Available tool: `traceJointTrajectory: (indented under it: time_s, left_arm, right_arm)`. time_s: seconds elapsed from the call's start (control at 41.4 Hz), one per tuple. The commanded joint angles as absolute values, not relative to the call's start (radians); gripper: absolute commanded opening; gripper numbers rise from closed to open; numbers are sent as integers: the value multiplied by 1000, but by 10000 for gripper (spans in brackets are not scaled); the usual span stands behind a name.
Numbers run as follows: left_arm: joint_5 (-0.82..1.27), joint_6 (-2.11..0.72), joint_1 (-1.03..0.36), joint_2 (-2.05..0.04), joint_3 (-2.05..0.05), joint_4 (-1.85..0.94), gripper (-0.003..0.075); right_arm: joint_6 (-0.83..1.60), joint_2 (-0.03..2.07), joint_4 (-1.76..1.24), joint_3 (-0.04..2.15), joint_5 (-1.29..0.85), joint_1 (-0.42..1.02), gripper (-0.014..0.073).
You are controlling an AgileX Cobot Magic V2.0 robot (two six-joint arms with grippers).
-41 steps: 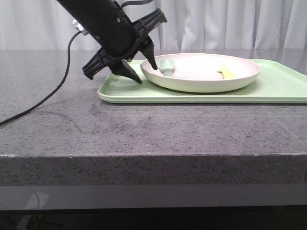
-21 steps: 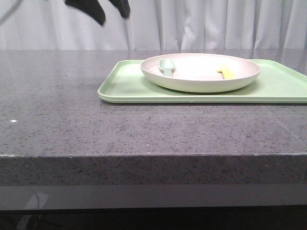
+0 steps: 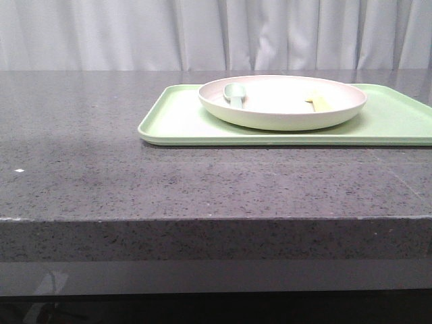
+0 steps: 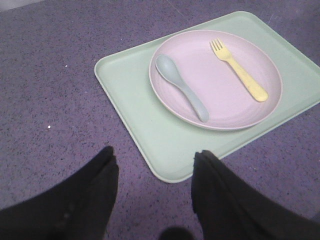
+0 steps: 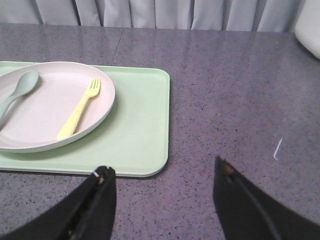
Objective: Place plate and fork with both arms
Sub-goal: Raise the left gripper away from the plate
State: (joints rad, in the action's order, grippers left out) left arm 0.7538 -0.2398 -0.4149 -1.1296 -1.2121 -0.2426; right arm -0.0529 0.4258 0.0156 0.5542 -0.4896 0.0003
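The pale pinkish-cream plate (image 3: 283,108) rests on the light green tray (image 3: 175,121). The yellow fork (image 3: 318,101) lies flat in the plate on its right side; it also shows in the left wrist view (image 4: 240,77) and the right wrist view (image 5: 80,109). A grey-green spoon (image 3: 234,94) lies in the plate's left side. My left gripper (image 4: 155,157) is open and empty, high above the table just off a tray corner. My right gripper (image 5: 162,167) is open and empty, above bare table beside the tray's right end. Neither gripper shows in the front view.
The tray (image 4: 130,100) sits on a dark speckled stone table (image 3: 101,175) whose front edge is near the camera. White curtains (image 3: 202,34) hang behind. A white object (image 5: 309,25) stands at the far right in the right wrist view.
My left arm, which had its open fingers at the plate's left rim a second ago, has lifted up and out of the front view. The plate, fork and spoon stay in place.
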Motion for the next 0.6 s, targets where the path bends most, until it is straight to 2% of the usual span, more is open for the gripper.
traceJointTrajectory:
  time_s: [0.0, 0.266, 0.58]
  left_arm:
    - [651, -280, -379, -1022, -1131, -312, 347]
    - [591, -280, -363, -807, -879, -315, 347]
    - [603, -280, -363, -733, -816, -315, 347]
  right_arm:
    - [-46, 440, 29, 586, -406, -2, 456]
    - [-46, 441, 28, 585, -411, -2, 456]
    - [-46, 479, 0, 643, -462, -2, 456]
